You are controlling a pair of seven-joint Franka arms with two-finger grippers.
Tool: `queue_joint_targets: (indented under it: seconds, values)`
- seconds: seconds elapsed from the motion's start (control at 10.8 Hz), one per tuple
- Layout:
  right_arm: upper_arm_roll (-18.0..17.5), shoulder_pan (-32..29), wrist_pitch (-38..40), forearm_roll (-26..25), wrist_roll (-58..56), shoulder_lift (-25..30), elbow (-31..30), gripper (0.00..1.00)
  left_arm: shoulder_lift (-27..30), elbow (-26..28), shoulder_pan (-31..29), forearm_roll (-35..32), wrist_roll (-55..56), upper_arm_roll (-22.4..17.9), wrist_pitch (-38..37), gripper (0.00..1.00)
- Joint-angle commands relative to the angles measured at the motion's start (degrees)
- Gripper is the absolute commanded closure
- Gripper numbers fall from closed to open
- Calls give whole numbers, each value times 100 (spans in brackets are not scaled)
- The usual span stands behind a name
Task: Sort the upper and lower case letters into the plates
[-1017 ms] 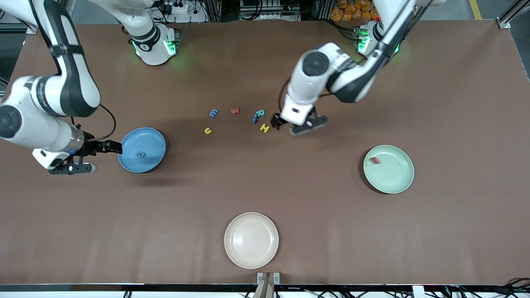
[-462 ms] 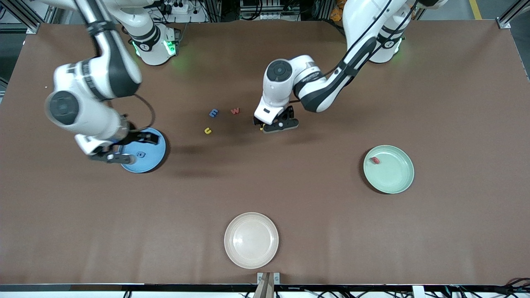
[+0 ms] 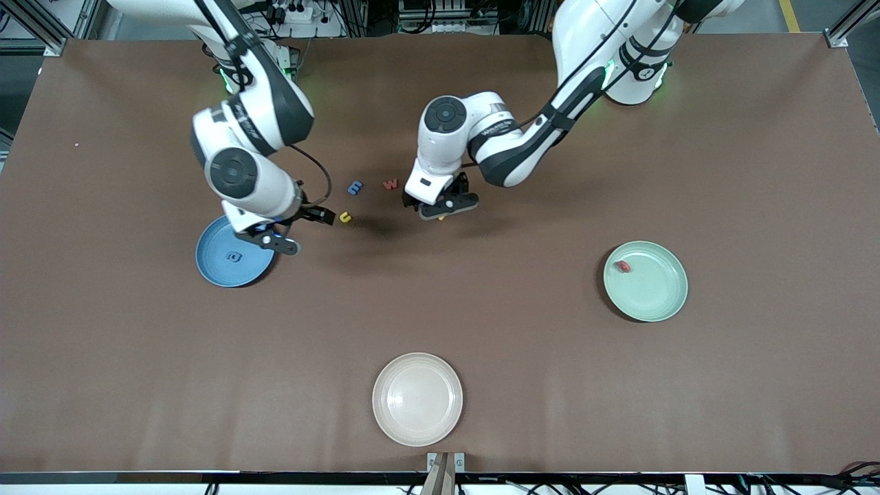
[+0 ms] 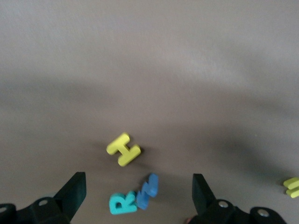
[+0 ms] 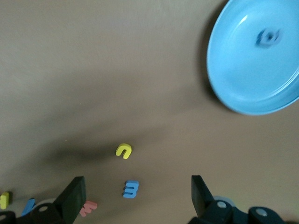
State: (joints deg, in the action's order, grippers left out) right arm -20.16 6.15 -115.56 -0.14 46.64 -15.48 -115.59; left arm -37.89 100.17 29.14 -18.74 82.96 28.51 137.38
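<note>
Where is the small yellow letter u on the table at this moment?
In the front view, the yellow u lies on the bare table, just beside the right gripper, slightly nearer the camera than the blue m.

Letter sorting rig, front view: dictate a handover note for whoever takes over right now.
Left end effector: open, over the yellow H, teal R and blue letter.
Right end effector: open, empty, by the yellow u.
Done: one blue letter in the blue plate, one red letter in the green plate.
Left: six letters on the table, including blue m and red w.
</note>
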Motion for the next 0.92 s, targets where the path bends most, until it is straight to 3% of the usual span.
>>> queue_joint_targets:
  seconds: [0.0,0.28,0.74,0.83]
  values:
    - [-102,17,-710,5,634,-183,-461,6,-297,-235,154,-183,509,-47,-53,0]
    - [-94,0,-1486,573,776,-481,-772,16,-376,-235,277,-148,1021,-65,-53,0]
    - [-94,44,-1724,655,1399,-868,-859,24,-456,-296,496,-156,1222,-118,-53,1]
    - [-94,44,-1855,655,1487,-869,-973,26,-456,-305,540,-156,1258,-127,-53,19]
